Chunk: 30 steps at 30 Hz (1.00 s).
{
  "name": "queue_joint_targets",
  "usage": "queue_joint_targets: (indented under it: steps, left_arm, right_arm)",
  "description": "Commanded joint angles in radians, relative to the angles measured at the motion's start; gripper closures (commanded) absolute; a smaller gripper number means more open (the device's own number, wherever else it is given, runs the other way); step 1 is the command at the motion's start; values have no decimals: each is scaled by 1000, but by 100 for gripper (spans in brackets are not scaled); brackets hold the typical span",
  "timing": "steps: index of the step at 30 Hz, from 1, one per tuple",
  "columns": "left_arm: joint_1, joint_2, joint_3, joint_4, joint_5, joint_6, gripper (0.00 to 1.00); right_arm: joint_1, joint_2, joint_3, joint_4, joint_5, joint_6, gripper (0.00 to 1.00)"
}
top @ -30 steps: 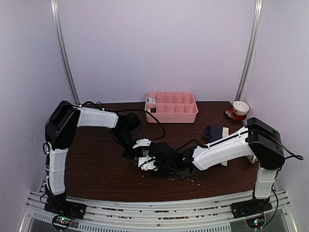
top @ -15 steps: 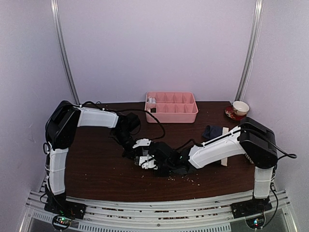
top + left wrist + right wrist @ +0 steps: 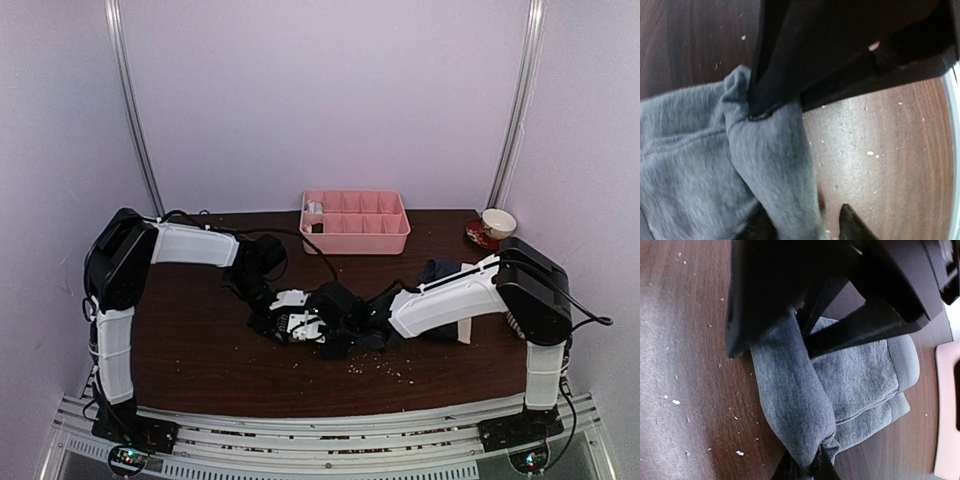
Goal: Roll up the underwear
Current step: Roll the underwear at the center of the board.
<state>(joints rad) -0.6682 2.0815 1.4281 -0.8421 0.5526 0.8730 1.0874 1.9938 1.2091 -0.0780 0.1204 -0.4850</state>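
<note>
Dark wooden tabletop [image 3: 200, 340], crumb-flecked. Grey cloth boxer briefs [image 3: 790, 400] look soft, light, prone to unroll. Right gripper [image 3: 805, 467] pinches the bunched fold; left gripper [image 3: 805, 225] jaws apart around it. Best hold: the thick fold.

Both arms reach inward, left gripper [image 3: 275, 324] facing right gripper [image 3: 297, 323]. Right jaws pinched; left jaws slightly parted.

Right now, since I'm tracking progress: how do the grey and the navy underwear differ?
The grey underwear is bunched mid-table, pinched by the right gripper; the navy underwear lies at the right with no gripper on it. Colour: the grey underwear is pale, the navy underwear dark. Both lie on the table, outside the pink tray.
</note>
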Motion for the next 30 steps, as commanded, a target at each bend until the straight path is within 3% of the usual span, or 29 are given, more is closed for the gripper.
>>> queue_joint_targets:
  steps: [1, 5, 9, 15, 23, 30]
  left_arm:
    - [5, -92, -68, 46, -114, -13, 47]
    - [8, -183, -108, 101, -129, -9, 28]
    - [22, -278, -174, 166, -133, 12, 18]
    - [59, -471, -390, 339, -141, 101, 19]
    - [65, -689, -777, 729, -188, 229, 25]
    - [36, -722, -883, 891, -190, 288, 26]
  right_arm:
    - [-16, 27, 16, -102, -87, 53, 92]
    - [-25, 28, 24, -132, -127, 83, 93]
    - [-34, 41, 57, -189, -175, 117, 93]
    - [-47, 59, 124, -273, -278, 176, 93]
    - [-68, 116, 238, -389, -425, 251, 92]
    - [-94, 206, 374, -491, -525, 354, 92]
